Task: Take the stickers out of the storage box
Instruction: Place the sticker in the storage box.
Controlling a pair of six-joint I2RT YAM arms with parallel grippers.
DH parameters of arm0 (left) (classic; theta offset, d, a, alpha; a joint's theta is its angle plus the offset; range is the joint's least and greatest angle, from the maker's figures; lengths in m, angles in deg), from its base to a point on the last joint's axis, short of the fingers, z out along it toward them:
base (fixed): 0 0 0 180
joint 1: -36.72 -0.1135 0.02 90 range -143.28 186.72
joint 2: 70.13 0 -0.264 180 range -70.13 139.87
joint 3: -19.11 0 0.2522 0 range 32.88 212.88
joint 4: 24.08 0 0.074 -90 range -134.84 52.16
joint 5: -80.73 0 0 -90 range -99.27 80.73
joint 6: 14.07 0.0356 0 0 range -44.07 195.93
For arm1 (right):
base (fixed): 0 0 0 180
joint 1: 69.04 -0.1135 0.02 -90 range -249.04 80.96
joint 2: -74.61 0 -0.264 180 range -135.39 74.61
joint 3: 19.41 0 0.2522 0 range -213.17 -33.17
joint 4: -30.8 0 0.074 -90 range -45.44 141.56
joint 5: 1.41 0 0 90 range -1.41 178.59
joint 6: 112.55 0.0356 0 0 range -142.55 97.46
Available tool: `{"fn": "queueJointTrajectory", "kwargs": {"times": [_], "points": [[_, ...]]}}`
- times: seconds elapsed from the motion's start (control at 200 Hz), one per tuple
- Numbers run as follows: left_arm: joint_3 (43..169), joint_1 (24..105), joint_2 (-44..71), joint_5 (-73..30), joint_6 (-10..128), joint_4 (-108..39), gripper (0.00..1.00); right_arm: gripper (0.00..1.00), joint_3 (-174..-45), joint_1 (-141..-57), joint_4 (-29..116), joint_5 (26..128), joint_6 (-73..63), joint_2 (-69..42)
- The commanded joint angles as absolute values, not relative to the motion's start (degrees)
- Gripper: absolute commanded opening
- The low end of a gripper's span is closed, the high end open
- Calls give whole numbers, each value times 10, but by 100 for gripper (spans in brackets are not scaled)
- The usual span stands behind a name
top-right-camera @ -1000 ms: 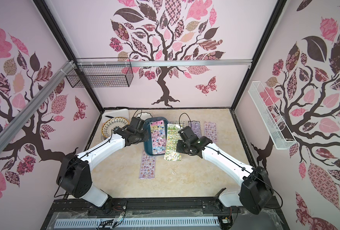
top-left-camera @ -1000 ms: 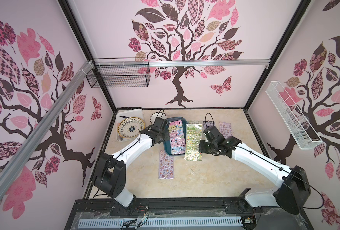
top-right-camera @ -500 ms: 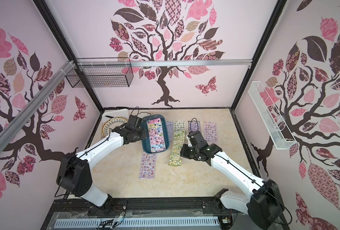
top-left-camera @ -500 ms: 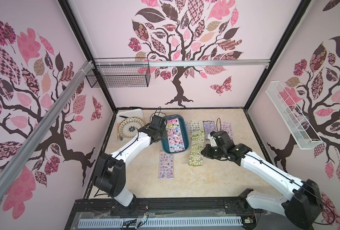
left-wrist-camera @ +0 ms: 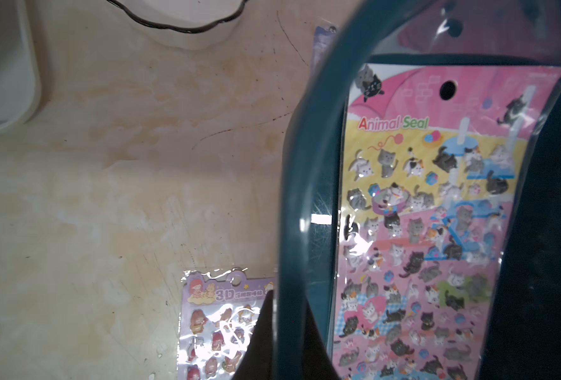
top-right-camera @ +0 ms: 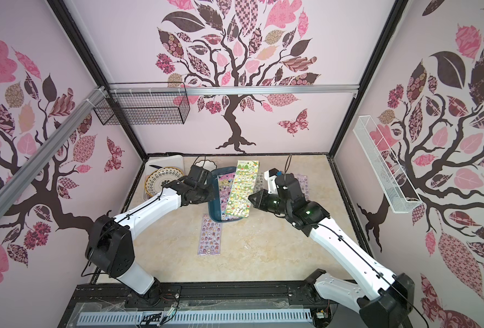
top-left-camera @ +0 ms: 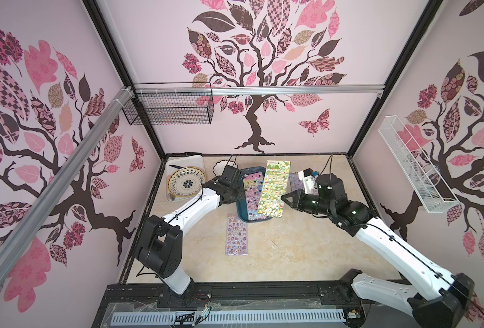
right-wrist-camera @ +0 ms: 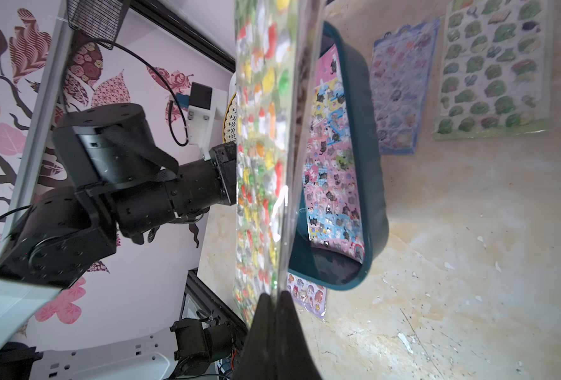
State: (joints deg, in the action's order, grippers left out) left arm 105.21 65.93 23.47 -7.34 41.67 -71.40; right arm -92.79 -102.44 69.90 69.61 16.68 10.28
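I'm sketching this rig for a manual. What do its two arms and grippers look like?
Both the left arm and right arm have white links between bulky black joints, with a thin black cable running along each. The left gripper and right gripper have black, tapered fingers. Small green lights glow near the right wrist.

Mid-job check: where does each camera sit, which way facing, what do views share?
Top views: high in front, facing down and back; left arm and right arm whole, dark teal plastic storage box, green-yellow glossy sticker sheet.
Left wrist: behind the left gripper, shut on the box rim; pink cat sticker sheet inside.
Right wrist: behind the right gripper, pinching the green-yellow sheet; left arm beyond.
Shared: box and pink sheet everywhere.
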Motion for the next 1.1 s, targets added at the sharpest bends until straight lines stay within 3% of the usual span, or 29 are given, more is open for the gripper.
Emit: {"fn": "queueJointTrajectory", "kwargs": {"times": [0.0,0.305,0.485,0.675,0.76,0.93,1.091], "points": [[1061,666,231,-93,419,-694,0,0,-945,-1044,642,673,181,36],[1061,668,226,-92,419,-692,0,0,-1043,-1076,758,769,119,-149],[1060,668,225,-95,417,-692,0,20,-1090,-1100,820,850,87,-197],[1059,668,223,-94,418,-691,0,28,-1094,-1115,828,918,80,-197],[1060,668,224,-93,418,-692,0,27,-1100,-1126,839,950,74,-199],[1061,669,223,-91,419,-694,0,14,-1126,-1141,908,1051,68,-208],[1061,665,223,-88,419,-694,0,14,-1132,-1153,950,1121,65,-202]]}}
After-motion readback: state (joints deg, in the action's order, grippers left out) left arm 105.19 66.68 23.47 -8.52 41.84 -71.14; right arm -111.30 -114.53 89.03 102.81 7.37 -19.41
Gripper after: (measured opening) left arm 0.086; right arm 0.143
